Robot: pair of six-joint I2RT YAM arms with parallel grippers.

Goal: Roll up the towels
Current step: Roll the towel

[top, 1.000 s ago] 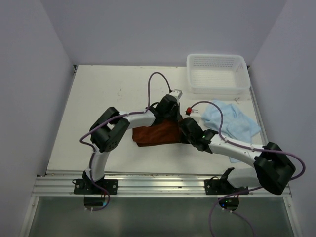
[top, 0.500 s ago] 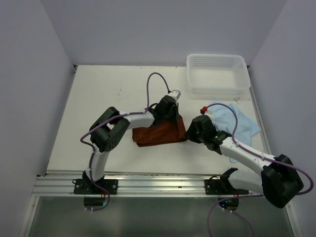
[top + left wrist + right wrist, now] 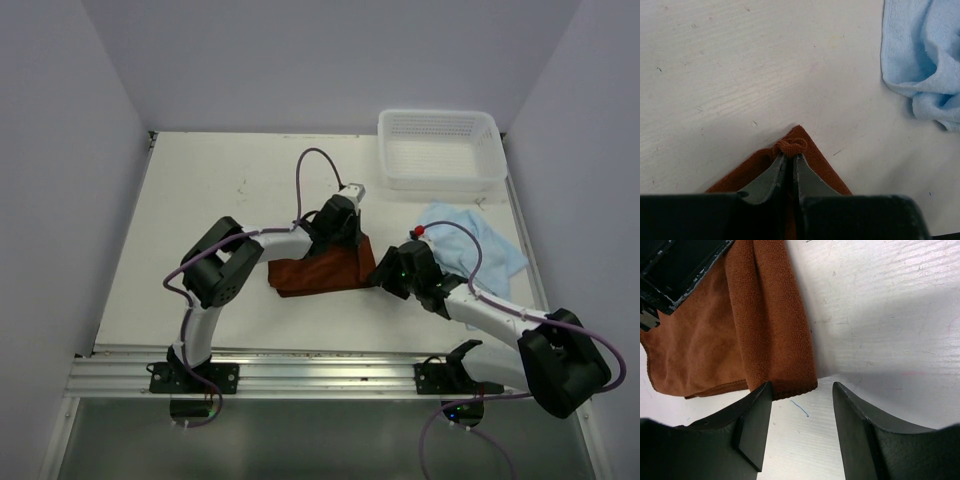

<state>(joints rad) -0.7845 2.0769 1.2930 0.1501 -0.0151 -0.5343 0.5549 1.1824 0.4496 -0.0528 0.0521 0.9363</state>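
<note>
The rust towel (image 3: 312, 273) lies flat at mid-table with its right edge turned over into a thick fold (image 3: 772, 330). My left gripper (image 3: 789, 155) is shut on the bunched far corner of this rust towel (image 3: 816, 167); in the top view the wrist covers that corner. At the fold's near end, my right gripper (image 3: 802, 387) stands open with that end between its fingertips. In the top view the right gripper (image 3: 380, 274) sits at the rust towel's right side. The light blue towel (image 3: 472, 240) lies crumpled to the right and also shows in the left wrist view (image 3: 925, 55).
A white mesh basket (image 3: 440, 180) stands at the far right corner, just behind the blue towel. Purple cables loop over both arms. Walls close the table on the left, the back and the right.
My right gripper has opened and let go of the rust towel's right edge, drawing back a little toward the near side. The left gripper has stayed shut on the corner.
</note>
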